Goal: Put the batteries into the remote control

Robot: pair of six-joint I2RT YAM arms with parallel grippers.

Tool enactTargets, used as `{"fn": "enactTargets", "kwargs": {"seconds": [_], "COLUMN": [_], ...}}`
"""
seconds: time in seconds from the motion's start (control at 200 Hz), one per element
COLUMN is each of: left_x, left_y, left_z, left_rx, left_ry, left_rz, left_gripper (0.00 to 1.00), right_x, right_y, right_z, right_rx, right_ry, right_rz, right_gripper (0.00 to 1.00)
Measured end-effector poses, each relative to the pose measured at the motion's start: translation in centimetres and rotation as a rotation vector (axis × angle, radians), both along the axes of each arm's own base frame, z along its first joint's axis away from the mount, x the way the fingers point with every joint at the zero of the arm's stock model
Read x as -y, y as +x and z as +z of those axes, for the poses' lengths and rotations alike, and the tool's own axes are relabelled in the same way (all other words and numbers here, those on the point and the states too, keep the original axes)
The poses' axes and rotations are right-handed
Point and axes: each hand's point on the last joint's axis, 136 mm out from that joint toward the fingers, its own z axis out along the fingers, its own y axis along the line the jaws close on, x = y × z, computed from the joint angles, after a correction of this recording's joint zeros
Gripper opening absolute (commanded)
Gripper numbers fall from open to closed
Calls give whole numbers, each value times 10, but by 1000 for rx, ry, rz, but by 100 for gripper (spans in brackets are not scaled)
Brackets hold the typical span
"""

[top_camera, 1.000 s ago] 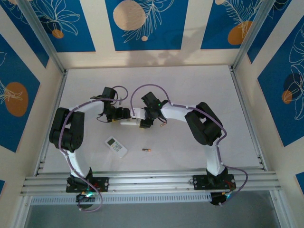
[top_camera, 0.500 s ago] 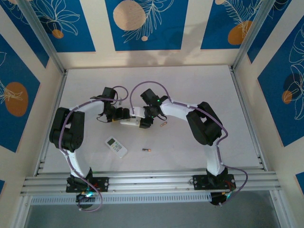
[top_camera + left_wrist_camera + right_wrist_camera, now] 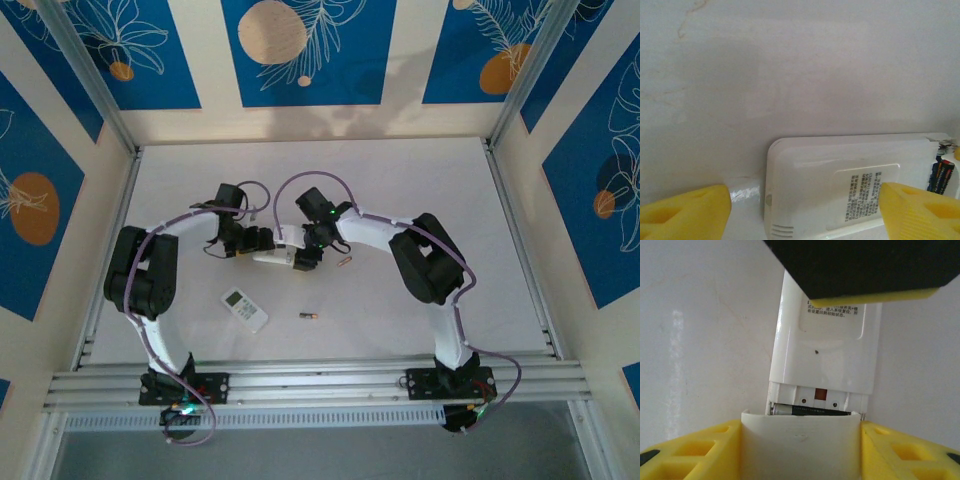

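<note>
Two white rectangular plastic remote controls: one remote lying display-up, the other remote back-up. Two slim, dark and coppery-orange cylindrical batteries: one battery lying loose, one battery seated in the open compartment. One white plastic battery cover. One small orange object, too small to identify.
</note>
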Motion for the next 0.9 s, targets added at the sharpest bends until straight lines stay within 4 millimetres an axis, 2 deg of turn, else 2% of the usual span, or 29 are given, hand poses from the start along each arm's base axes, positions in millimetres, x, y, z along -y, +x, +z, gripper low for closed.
{"fn": "enactTargets", "kwargs": {"seconds": [0.9], "left_x": [0], "left_y": [0], "left_z": [0], "left_rx": [1], "left_ry": [1], "left_rz": [-3], "left_gripper": [79], "right_x": [-15], "right_y": [9], "right_z": [-5], "right_rx": [1], "right_ry": [2], "right_rz": [-4], "right_gripper": [57]}}
